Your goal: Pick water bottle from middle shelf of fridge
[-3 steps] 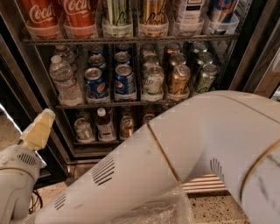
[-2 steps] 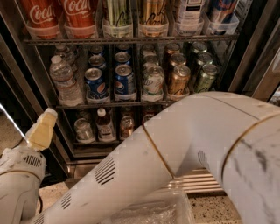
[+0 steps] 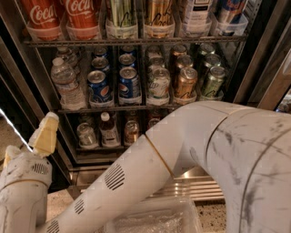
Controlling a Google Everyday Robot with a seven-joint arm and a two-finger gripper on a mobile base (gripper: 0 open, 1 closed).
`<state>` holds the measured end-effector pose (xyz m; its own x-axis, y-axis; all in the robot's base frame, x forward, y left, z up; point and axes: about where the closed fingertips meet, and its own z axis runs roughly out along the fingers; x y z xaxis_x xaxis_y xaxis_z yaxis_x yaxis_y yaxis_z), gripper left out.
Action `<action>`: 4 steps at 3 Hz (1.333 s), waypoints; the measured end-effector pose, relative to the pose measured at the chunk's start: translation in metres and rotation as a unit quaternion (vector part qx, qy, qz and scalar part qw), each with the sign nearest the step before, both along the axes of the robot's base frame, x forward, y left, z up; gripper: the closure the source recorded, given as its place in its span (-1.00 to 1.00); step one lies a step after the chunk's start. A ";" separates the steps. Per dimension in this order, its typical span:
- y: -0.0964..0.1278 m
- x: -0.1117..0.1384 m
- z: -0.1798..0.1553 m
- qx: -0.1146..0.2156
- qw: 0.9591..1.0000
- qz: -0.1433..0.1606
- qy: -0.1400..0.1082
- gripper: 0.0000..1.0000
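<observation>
The gripper (image 3: 38, 143) sits low and left, outside the fridge (image 3: 254, 54); it is open. Up and right of it, the water bottle (image 3: 68, 84) stands at the left end of the middle shelf (image 3: 136, 108), beside Pepsi cans (image 3: 101, 86); higher still, clear bins (image 3: 45, 32) hold Coca-Cola cans (image 3: 41, 13)

The setting is a commercial refreshment point, such as a shop or canteen. A tall drinks fridge (image 3: 257, 63) with a black frame holds wire racks stocked in ordered rows, with large red cola cans (image 3: 82, 16) on the upper rack and blue, green and gold cans alongside a water bottle (image 3: 68, 86) on the middle shelf (image 3: 136, 108). A stainless steel base with a slatted grille (image 3: 200, 187) stands on a speckled hard floor (image 3: 211, 215), and the gripper (image 3: 43, 136) is positioned low at the left, in front of the fridge's left edge.
</observation>
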<state>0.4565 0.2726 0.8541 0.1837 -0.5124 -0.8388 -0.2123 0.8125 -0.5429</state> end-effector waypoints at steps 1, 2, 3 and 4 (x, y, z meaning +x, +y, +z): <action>0.014 -0.015 -0.006 0.022 0.999 0.031 -0.009 -0.70; 0.022 -0.026 -0.010 0.054 0.997 0.060 -0.015 -0.74; 0.037 -0.036 -0.007 0.086 0.993 0.083 -0.007 -0.86; 0.051 -0.041 -0.013 0.048 0.993 0.106 -0.013 -1.00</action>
